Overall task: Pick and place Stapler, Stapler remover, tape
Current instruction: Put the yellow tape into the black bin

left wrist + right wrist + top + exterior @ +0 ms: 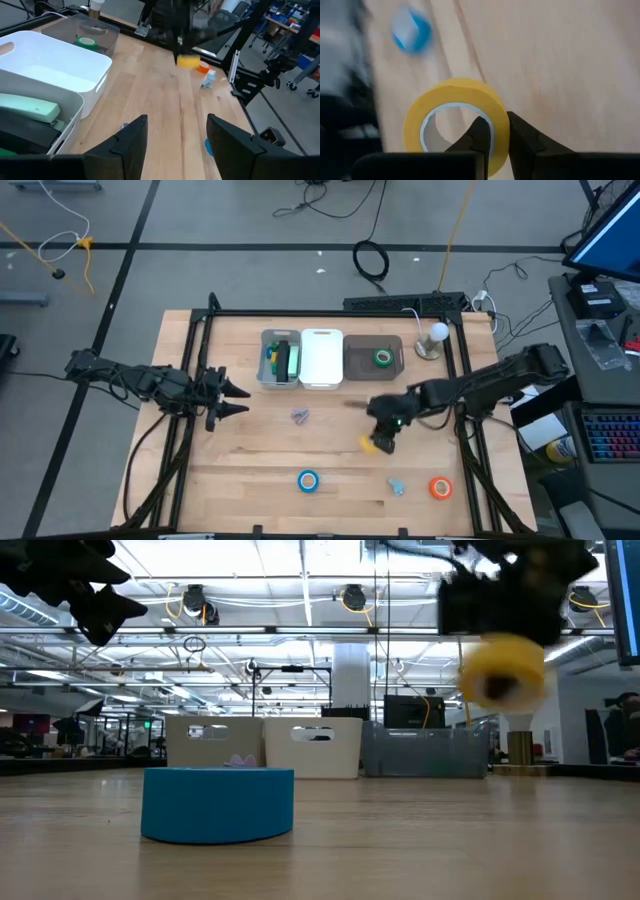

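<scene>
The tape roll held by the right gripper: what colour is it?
Yellow tape roll, pinched by the right gripper; clearest in the right wrist view.

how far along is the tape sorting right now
Done: the green tape lies in the grey bin. In hand: the right gripper pinches the yellow tape, lifted off the table. Left: blue tape and orange tape on the wood. The left gripper waits open.

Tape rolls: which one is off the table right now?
The yellow roll, pinched through its wall by the right gripper and lifted. The blue and orange rolls lie on the table; the green sits in a bin.
</scene>
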`<action>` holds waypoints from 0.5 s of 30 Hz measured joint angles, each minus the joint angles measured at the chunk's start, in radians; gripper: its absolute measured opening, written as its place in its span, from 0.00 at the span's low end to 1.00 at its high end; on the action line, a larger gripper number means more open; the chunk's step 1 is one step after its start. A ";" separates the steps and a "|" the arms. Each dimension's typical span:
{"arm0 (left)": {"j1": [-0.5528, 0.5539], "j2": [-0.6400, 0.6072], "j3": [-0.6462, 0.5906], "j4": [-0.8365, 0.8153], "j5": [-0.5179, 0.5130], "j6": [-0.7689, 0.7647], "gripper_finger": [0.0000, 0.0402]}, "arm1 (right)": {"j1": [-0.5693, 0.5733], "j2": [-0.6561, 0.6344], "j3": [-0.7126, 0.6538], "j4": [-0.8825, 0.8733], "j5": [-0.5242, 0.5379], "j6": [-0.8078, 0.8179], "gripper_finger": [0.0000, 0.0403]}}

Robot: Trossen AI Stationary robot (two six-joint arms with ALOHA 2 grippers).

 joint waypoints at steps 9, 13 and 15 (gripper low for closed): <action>0.000 0.001 0.000 -0.008 0.000 0.006 0.50 | -0.211 -0.263 0.011 0.194 0.002 -0.062 0.08; 0.000 0.001 0.000 -0.007 0.000 0.006 0.50 | -0.315 -0.320 0.011 0.253 0.006 -0.137 0.08; 0.000 0.001 0.000 -0.006 0.000 0.005 0.50 | -0.360 -0.333 0.011 0.283 0.039 -0.186 0.08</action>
